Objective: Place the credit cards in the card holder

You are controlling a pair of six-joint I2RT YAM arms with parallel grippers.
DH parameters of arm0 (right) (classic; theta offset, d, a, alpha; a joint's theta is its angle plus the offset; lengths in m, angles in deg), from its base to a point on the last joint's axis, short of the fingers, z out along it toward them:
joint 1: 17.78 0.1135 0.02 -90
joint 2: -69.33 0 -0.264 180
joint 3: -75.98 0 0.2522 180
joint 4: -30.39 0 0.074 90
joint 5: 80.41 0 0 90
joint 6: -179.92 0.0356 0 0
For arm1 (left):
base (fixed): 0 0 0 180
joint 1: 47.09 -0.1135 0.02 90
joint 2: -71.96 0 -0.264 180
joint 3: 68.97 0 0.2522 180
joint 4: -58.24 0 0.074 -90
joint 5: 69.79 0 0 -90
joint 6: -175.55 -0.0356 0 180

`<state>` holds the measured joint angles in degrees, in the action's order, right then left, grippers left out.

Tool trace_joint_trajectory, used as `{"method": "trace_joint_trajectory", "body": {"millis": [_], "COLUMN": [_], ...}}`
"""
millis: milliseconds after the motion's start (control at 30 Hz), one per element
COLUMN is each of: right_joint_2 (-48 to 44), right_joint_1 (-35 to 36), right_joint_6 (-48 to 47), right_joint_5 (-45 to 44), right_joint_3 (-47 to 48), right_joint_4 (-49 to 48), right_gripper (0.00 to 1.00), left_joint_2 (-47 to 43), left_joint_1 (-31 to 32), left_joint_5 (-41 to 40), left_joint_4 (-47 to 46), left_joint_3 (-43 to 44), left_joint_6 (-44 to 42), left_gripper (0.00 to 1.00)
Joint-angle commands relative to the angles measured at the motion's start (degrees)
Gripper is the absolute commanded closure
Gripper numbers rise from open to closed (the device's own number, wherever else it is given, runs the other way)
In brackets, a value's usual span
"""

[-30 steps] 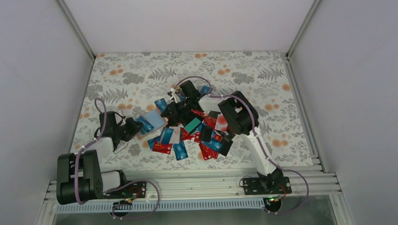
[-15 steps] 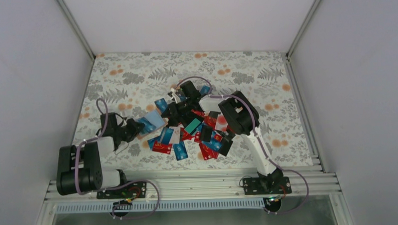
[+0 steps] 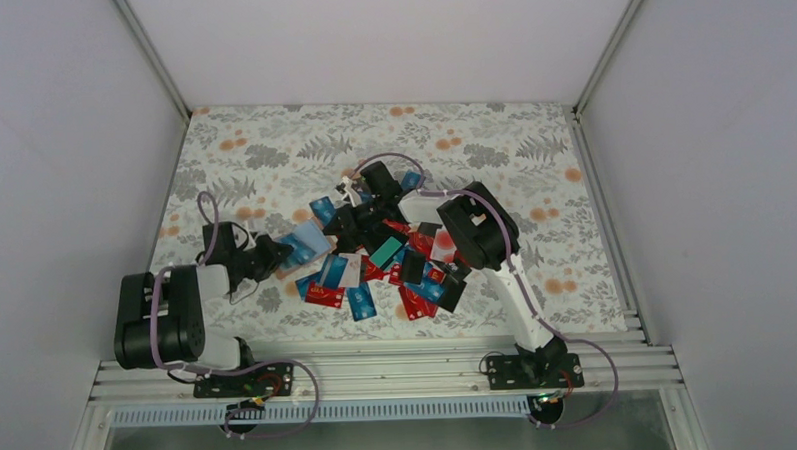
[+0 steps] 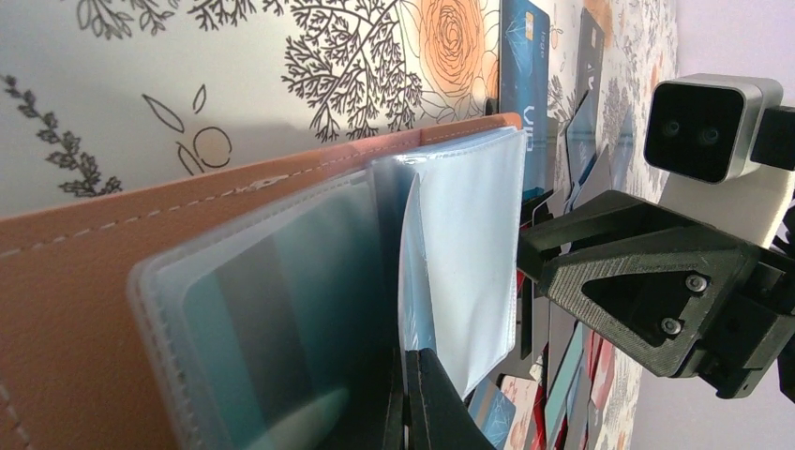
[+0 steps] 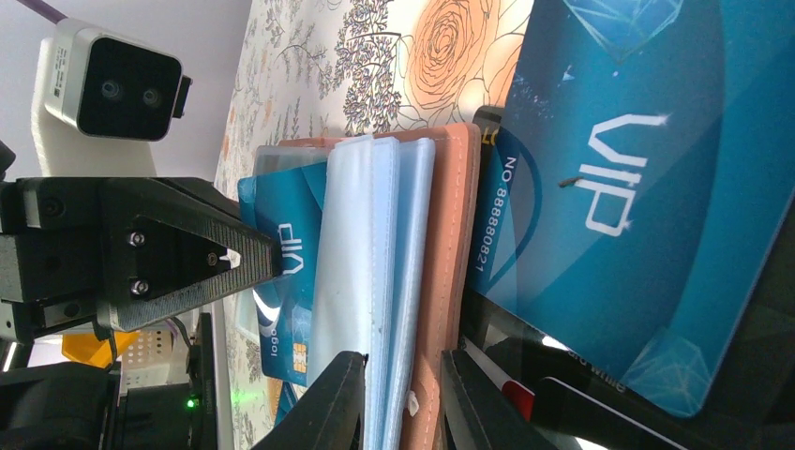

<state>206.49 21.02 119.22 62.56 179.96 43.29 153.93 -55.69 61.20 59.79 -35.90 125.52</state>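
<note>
The tan card holder (image 3: 307,244) lies open at the left of the card pile, its clear sleeves fanned out. My left gripper (image 3: 274,255) is shut on one clear sleeve (image 4: 469,244), with the tan cover (image 4: 94,281) to its left. My right gripper (image 3: 340,225) is part open around the holder's opposite edge (image 5: 455,234), one finger on the sleeves and one on the tan cover. A blue VIP card (image 5: 281,244) sits inside a sleeve. Many blue, red, black and teal credit cards (image 3: 396,270) lie heaped on the table; a large blue VIP card (image 5: 637,187) lies beside the holder.
The floral tablecloth (image 3: 272,149) covers the table, with grey walls at the sides and back. An aluminium rail (image 3: 399,365) runs along the near edge. The right arm (image 3: 480,232) reaches over the card pile. My left gripper also shows in the right wrist view (image 5: 187,262).
The left arm's elbow has risen and swung forward, and its gripper has shifted slightly right at the holder. The right arm and the card pile have stayed put.
</note>
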Motion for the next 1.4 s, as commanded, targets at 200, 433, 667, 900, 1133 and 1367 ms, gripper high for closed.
{"method": "trace_joint_trajectory", "body": {"millis": [200,433,667,900,1133,1367], "right_joint_2": [0.89,1.08,0.51,0.05,-0.01,-0.01], "right_joint_1": [-0.21,-0.22,-0.22,-0.22,-0.22,-0.22], "right_joint_6": [-0.96,-1.35,-1.61,-1.61,-1.42,-1.45], "right_joint_5": [-0.41,-0.20,0.02,-0.02,0.01,0.45], "right_joint_3": [-0.75,0.44,0.19,-0.65,-0.19,-0.41], "right_joint_4": [4.95,5.95,6.49,6.60,6.40,6.08], "right_gripper": [0.77,0.77,0.77,0.77,0.78,0.78], "left_joint_2": [0.47,4.57,7.35,8.97,8.44,10.21], "left_joint_1": [0.14,0.08,0.18,1.18,2.93,4.91], "left_joint_5": [-0.62,1.17,2.43,2.13,0.43,-0.13], "left_joint_4": [6.93,7.53,8.69,10.68,14.83,15.28], "left_joint_3": [2.65,5.46,7.95,9.80,11.31,13.15], "left_joint_6": [-6.03,-9.39,-11.83,-13.52,-14.85,-15.20], "left_gripper": [0.98,0.98,0.98,0.98,0.98,0.98]}}
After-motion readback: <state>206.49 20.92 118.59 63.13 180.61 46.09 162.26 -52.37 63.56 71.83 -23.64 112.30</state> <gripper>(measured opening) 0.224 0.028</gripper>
